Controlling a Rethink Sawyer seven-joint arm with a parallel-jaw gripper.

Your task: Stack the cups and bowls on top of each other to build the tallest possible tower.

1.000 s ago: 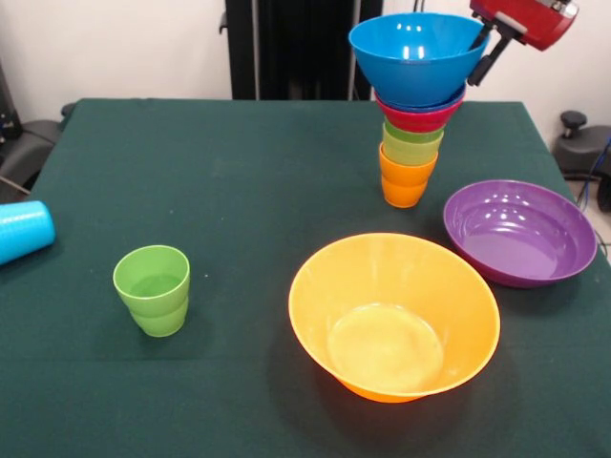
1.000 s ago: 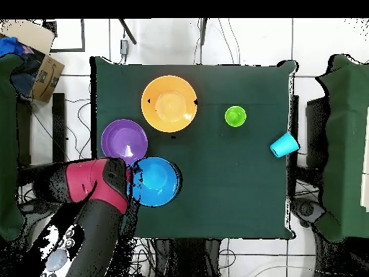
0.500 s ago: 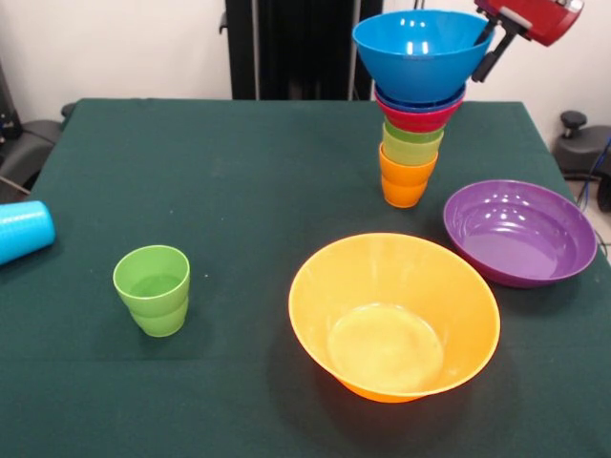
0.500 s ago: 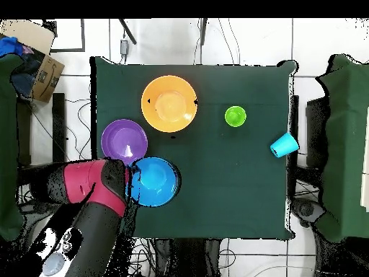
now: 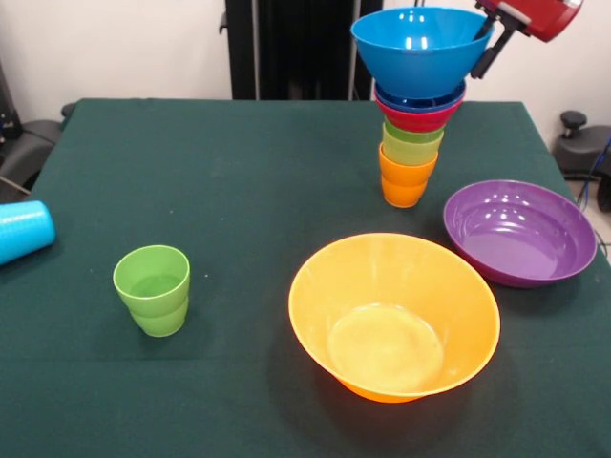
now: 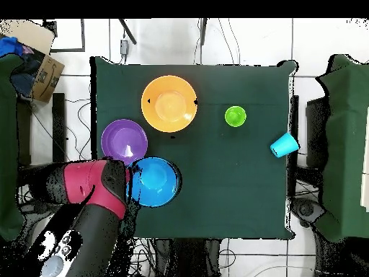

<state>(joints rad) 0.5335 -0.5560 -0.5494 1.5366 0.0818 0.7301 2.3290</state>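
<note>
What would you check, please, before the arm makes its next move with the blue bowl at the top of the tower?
1. Hand on the blue bowl rim: ok, one finger inside, one outside.
2. Blue bowl seated in the tower: not ok, it appears raised above the second blue bowl.
3. Tower upright on the orange cup: ok.
4. Purple bowl clear of the tower: ok, beside it, apart.
5. Light blue cup ready to pick: not ok, lying on its side at the table edge.
6. Green stepped cup upright: ok.
</note>
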